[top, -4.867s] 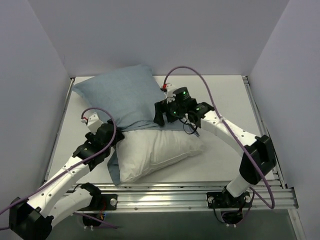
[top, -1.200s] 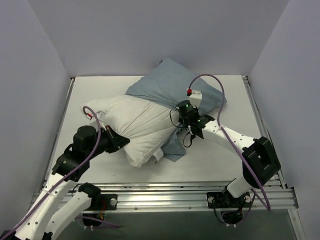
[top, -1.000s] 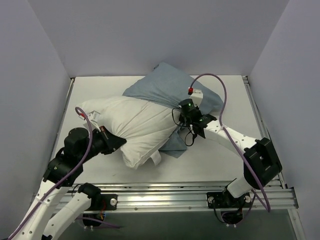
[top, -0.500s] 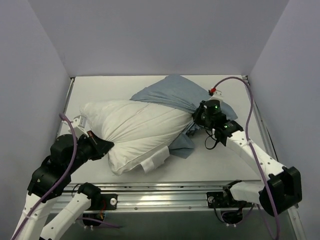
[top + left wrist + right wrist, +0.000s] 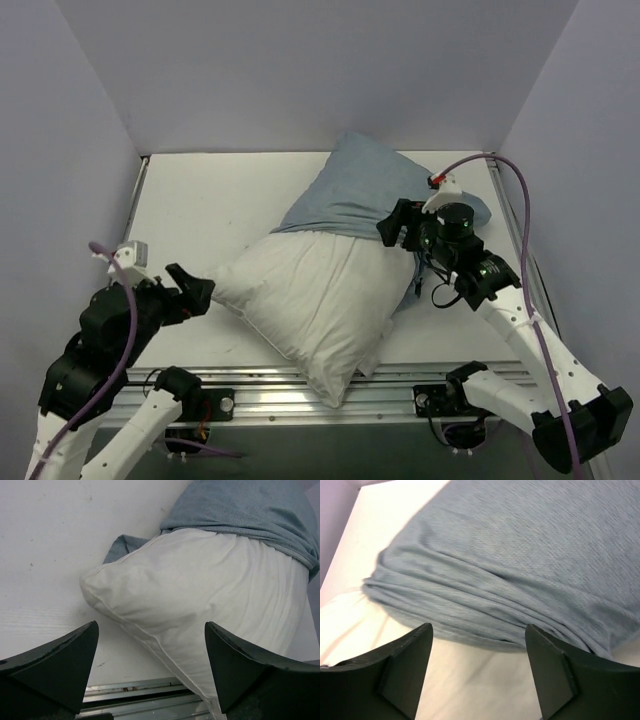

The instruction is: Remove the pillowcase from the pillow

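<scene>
The white pillow lies across the table, its near corner hanging over the front rail. The light blue pillowcase still covers its far end, bunched in folds at the rim. My left gripper is open and empty, just left of the pillow's bare corner. My right gripper is open and empty, hovering over the bunched rim of the pillowcase, with the bare pillow below it.
White walls close the table on the left, back and right. The metal front rail runs under the pillow's overhanging corner. Bare white tabletop lies to the left of the pillow.
Both grippers have let go. The pillow dropped and swung toward the front edge; the left arm pulled back to the left, and the right arm drew back to the right.
</scene>
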Robot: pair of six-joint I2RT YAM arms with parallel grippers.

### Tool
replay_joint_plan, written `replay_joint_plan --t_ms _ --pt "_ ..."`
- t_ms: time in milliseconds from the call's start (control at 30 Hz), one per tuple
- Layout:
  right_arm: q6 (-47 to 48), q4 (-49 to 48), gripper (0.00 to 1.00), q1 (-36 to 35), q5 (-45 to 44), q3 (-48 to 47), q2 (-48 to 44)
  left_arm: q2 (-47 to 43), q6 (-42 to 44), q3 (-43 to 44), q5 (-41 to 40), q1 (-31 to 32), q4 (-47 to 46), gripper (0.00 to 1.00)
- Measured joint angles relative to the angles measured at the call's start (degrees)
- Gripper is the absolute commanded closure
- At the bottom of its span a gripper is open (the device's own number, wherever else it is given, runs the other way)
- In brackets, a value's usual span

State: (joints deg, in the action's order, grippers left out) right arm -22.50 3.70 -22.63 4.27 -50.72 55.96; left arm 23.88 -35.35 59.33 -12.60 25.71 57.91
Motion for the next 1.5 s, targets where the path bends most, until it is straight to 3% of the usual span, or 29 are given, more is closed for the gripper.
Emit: replay_joint_plan --t_ms 267,433,600,867,933,1000,1033,1100,1133,1200,1500 --pt "8.68 1.27 0.20 -5.14 -0.48 -22.05 16.35 28.15 8.33 2.45 12.46 0.94 -20.09 0.06" --pt "11.65 2.54 0.19 -5.09 -4.26 -24.63 26.43 45.86 11.13 8.09 13.44 9.55 -28.33 0.06" --pt "12.76 3.82 0.19 -5.25 -4.72 -23.56 33.20 50.31 13.25 8.44 16.02 15.28 -32.46 0.06" --pt "13.00 -0.98 0.20 -6.36 -4.55 -19.34 31.58 52.46 14.97 -0.11 18.43 16.31 -44.50 0.06" --pt "13.35 -0.87 0.20 -6.84 -4.46 -19.23 31.43 53.40 14.53 -2.62 18.38 16.61 -47.34 0.02" --pt "14.40 0.00 0.20 -7.65 -4.17 -19.67 31.34 53.53 13.57 -5.05 17.94 16.65 -50.45 0.13" --pt "15.06 0.63 0.19 -8.33 -4.07 -20.06 31.32 53.29 12.96 -6.25 17.53 16.68 -51.89 0.32" --pt "16.22 2.45 0.19 -10.19 -3.96 -21.53 31.30 52.11 11.69 -8.98 16.61 16.76 -54.86 0.54" --pt "16.72 3.50 0.19 -11.34 -3.69 -22.49 31.30 51.17 11.26 -10.32 16.04 16.85 -56.04 0.77" --pt "17.97 5.33 0.17 -13.62 -2.75 -24.48 31.30 49.03 10.36 -12.17 15.23 16.96 -57.70 0.96" --pt "23.08 9.44 0.15 -19.91 -0.11 -34.14 36.76 39.85 9.11 -16.85 13.60 17.59 -56.33 0.98"
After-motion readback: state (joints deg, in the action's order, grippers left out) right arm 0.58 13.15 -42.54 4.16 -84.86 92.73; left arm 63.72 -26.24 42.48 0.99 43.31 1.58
